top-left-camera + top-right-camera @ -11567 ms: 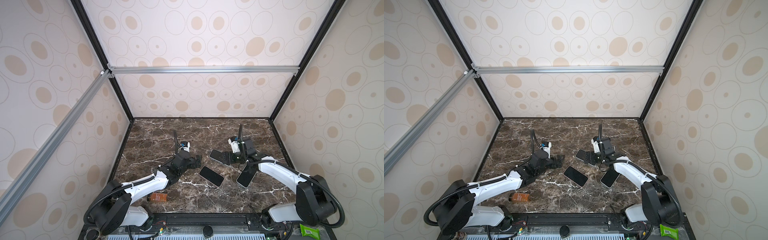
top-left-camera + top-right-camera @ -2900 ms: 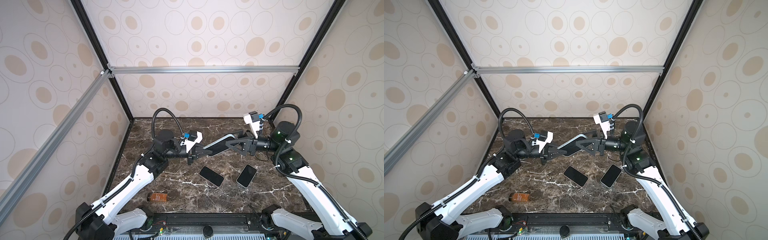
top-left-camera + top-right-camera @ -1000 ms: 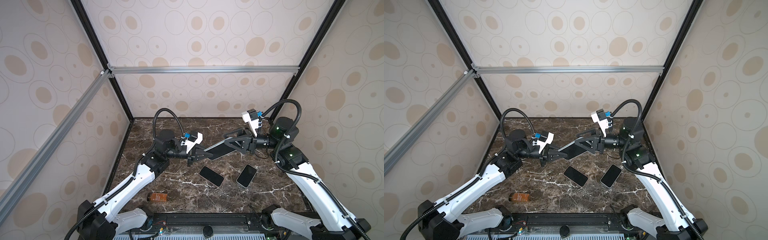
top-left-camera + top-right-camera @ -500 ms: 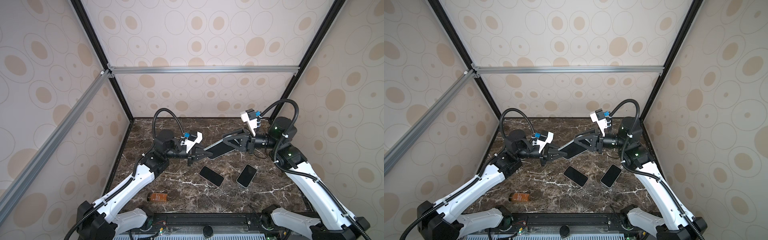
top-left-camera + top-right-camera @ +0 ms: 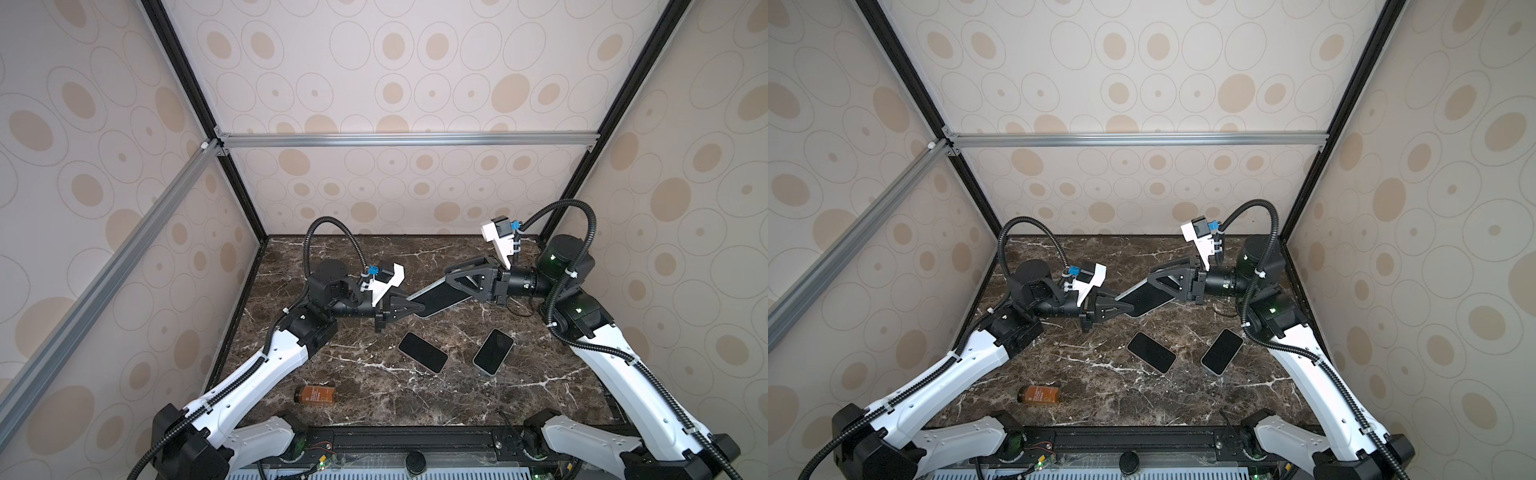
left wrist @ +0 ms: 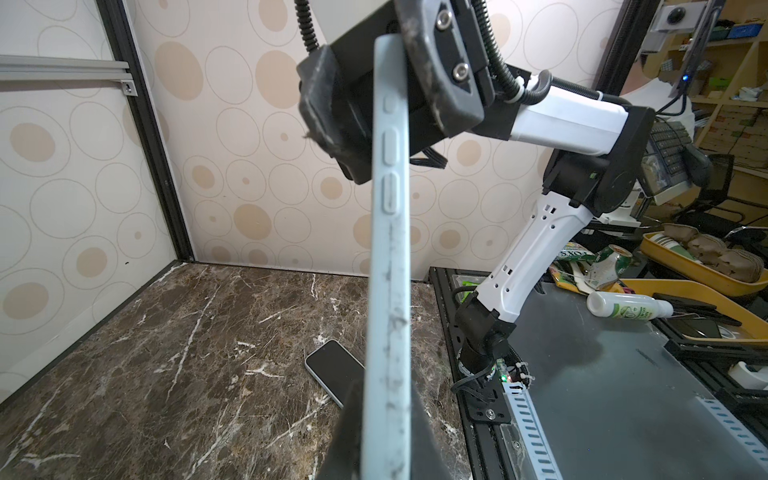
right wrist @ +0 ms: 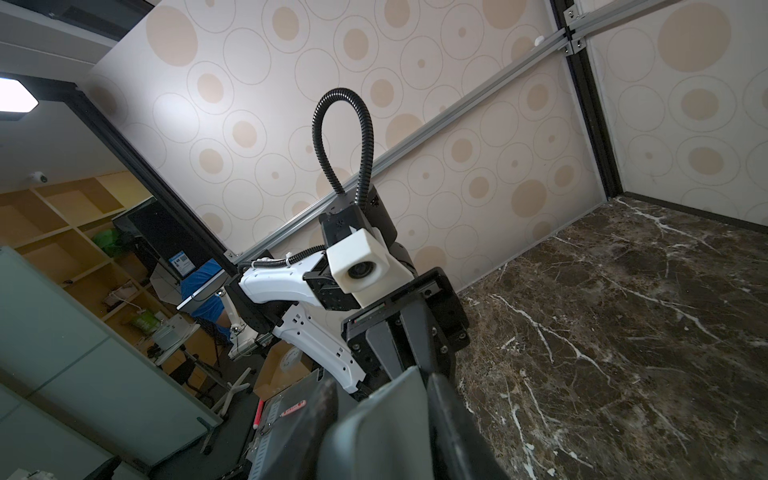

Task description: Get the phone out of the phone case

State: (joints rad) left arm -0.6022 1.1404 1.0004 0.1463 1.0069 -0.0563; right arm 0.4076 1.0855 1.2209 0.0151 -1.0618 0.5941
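Both top views: dark, white-veined marble tabletop (image 5: pixel 374 399) inside a booth of beige circle-patterned walls, black posts and aluminium rails. Phone case (image 6: pixel 388 291) pale blue-grey, rim scuffed, side buttons showing; held tilted in the air above the tabletop between the arms, dark phone (image 5: pixel 440 300) face upward. Left gripper (image 5: pixel 417 308) pinched tight on the lower end; right gripper (image 5: pixel 451 279) part open around the upper end. Seating of phone inside case not discernible; both ends hidden behind fingers.
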